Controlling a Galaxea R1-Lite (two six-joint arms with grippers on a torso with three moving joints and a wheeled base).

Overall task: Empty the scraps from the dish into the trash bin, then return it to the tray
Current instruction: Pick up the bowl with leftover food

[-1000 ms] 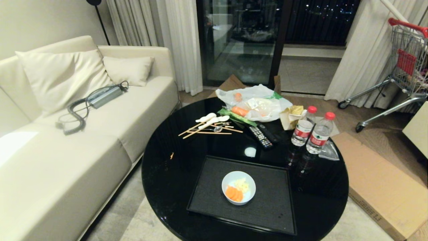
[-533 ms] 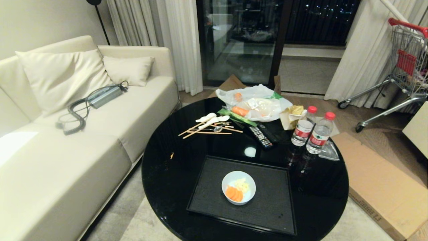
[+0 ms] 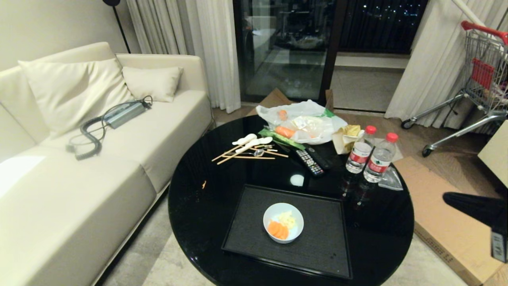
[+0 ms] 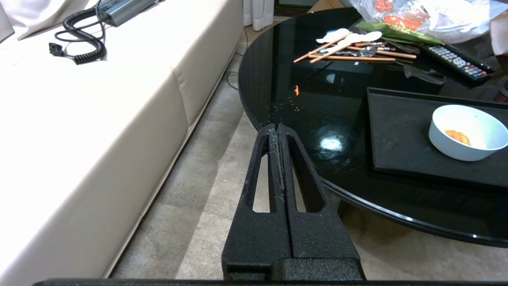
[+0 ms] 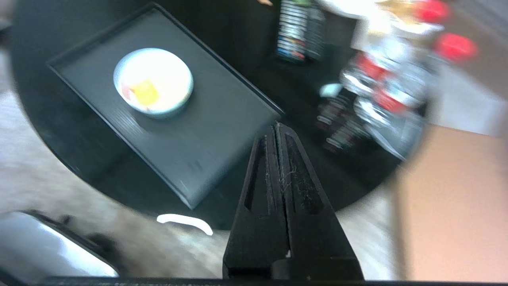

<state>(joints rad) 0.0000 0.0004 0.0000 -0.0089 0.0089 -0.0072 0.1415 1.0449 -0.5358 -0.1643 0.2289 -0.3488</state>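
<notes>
Warm indoor light, night outside; one view blurred.
Lamp glare spots shine on the glossy table (image 3: 198,206); head and left wrist views are sharp, right wrist view smears with motion blur.

I am in a home living room: a cream sofa (image 3: 99,131) with cushions (image 3: 73,89), long curtains (image 3: 186,43), and a round black tabletop (image 3: 198,206) with a remote control (image 3: 309,161).
</notes>
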